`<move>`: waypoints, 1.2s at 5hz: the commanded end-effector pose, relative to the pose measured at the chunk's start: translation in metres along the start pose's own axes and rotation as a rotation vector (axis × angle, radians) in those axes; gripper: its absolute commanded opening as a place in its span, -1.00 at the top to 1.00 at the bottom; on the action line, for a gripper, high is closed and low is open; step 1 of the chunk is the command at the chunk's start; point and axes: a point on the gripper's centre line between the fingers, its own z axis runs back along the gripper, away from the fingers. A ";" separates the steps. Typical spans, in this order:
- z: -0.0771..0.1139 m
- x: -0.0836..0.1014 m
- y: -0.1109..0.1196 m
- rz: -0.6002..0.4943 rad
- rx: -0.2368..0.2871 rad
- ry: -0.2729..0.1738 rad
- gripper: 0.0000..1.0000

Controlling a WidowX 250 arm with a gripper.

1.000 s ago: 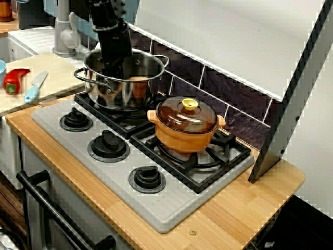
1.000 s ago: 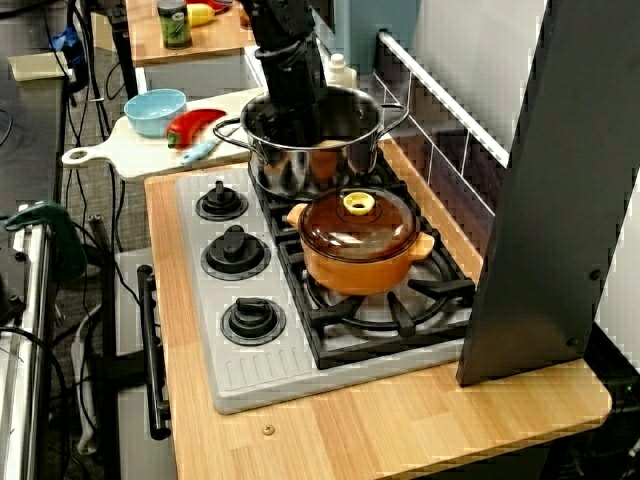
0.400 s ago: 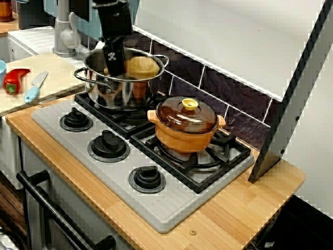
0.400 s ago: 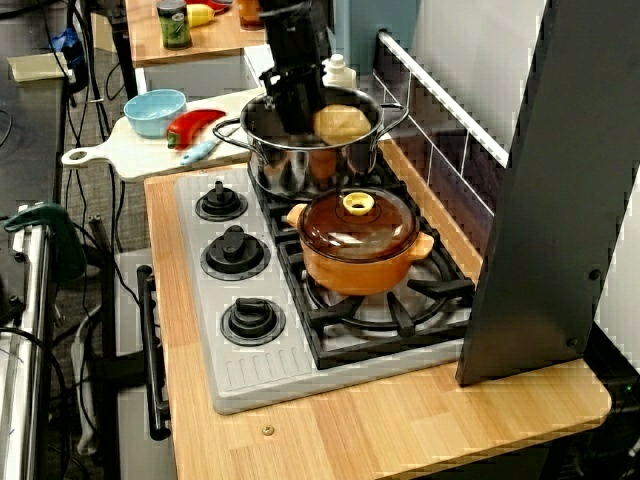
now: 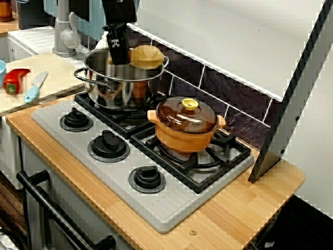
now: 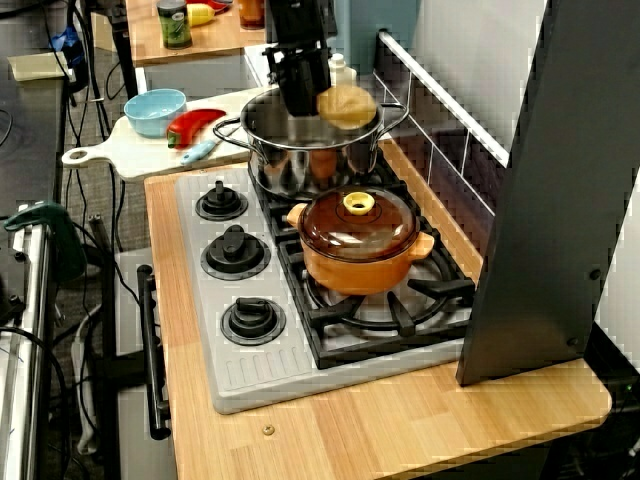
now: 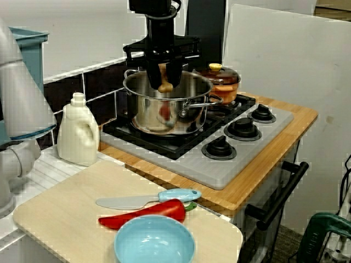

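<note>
Wooden counter (image 5: pixel 244 208) is topped by a grey hob (image 5: pixel 171 208). Over its steel pot (image 5: pixel 119 92), toward two o'clock of the rim, a bread roll (image 5: pixel 146 56) is clamped between the jaws of the gripper (image 5: pixel 123 56). A carry step is judged to be in hand, and rim clearance is called for next.

Arm (image 7: pixel 159 22): black all over, matte, boxy links stacked into a narrow column. Gripper (image 7: pixel 164 76): also black, with a wider block body and two flat, straight fingers (image 7: pixel 174 72) below it. The body's front face carries small white marks (image 5: pixel 115 43), a cluster of little squares, too small to read. In the view from the side, a thin dark curved line (image 7: pixel 176 5) sits beside the top link; cable or not, cannot tell.
</note>
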 end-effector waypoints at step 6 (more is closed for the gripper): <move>0.088 0.035 0.003 -0.017 -0.013 -0.129 1.00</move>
